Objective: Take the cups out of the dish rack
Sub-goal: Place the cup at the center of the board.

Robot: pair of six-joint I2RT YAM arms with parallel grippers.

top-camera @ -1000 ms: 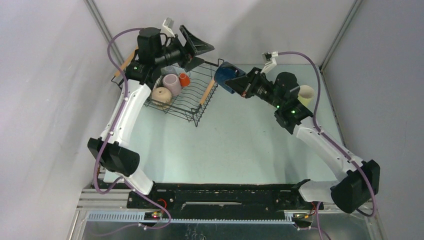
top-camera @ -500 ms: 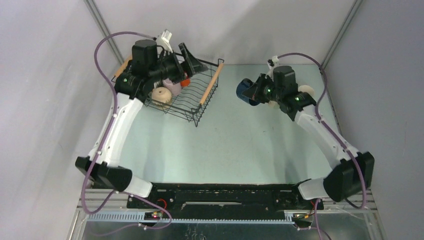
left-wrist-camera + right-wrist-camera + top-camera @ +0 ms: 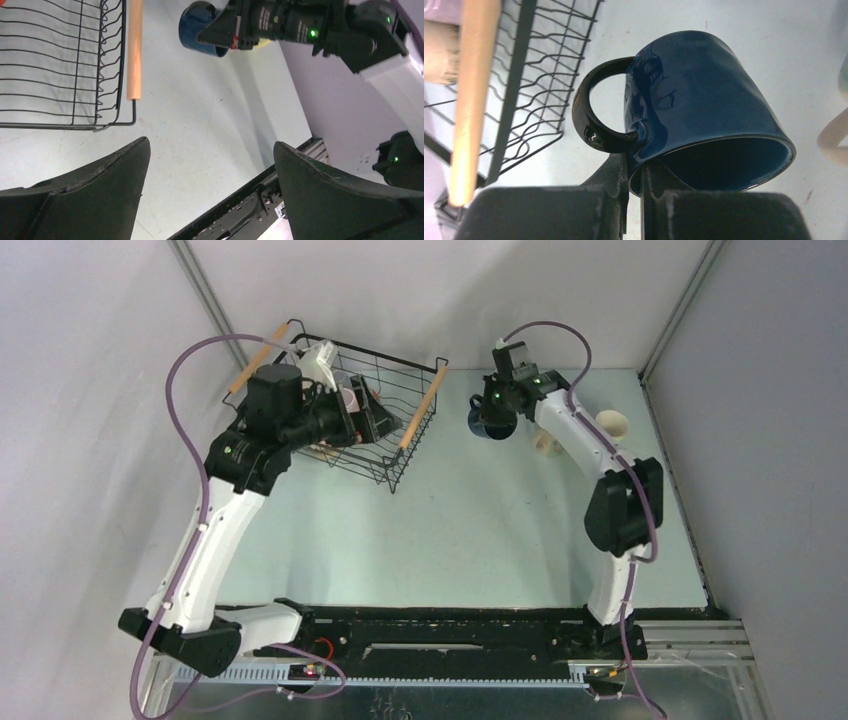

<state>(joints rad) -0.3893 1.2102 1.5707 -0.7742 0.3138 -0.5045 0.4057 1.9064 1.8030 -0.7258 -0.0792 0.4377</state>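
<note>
From above, the rack [image 3: 392, 454] sits at the far left of the table [image 3: 450, 530]. The left gripper [image 3: 374, 418] hangs over the rack's inside with its fingers apart, holding nothing. To the right of the rack, apart from it, the right gripper [image 3: 497, 412] is clamped on a navy cup [image 3: 485, 426]. Two cream cups [image 3: 612, 423] stand further right.

In the left wrist view, both fingers [image 3: 100, 200] are spread wide over bare table. The rack's corner and a wooden handle [image 3: 134, 50] are at the upper left. The navy cup [image 3: 197, 27] is at the top, in the right gripper [image 3: 226, 34].

In the right wrist view, the fingers [image 3: 616, 185] pinch the navy cup's [image 3: 704, 100] rim beside its handle, and the cup is tilted. Whether it touches the table cannot be told. The rack [image 3: 529, 90] lies to its left.
</note>
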